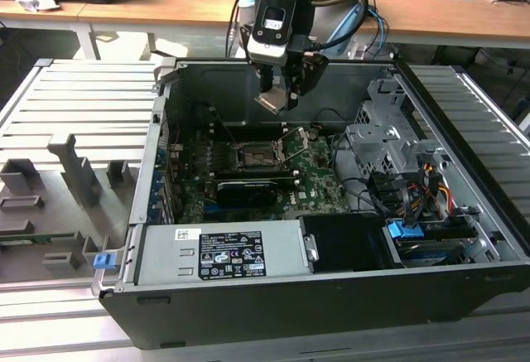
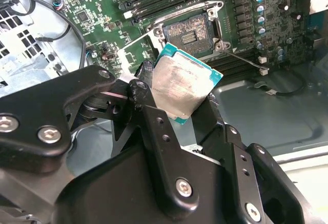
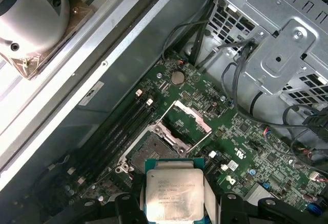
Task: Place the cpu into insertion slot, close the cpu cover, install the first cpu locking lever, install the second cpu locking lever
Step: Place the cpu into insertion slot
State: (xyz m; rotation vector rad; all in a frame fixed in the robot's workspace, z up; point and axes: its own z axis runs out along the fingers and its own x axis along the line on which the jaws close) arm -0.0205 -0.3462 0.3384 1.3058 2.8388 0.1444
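Cpu (image 2: pixel 187 88) is pinched by its two edges in the gripper (image 2: pixel 178 96), whose jaws are closed snug on it. In the exterior view it hangs in the air above the green board (image 1: pixel 319 181), inside the open computer case (image 1: pixel 248 312), and it is well apart from the insertion slot (image 3: pixel 148 149). The step in hand looks like the first one, putting the cpu into the slot. The cpu cover (image 3: pixel 192 117) stands lifted beside the slot, so the slot is open. To go in, the chip likely needs to come down flat and square over the slot, and it looks tilted in the second wrist view. The underside of the chip is hidden. A thin wire (image 2: pixel 241 60) near the slot may be a locking lever, but it is hard to be sure. Whether the chip is right over the slot cannot be told.
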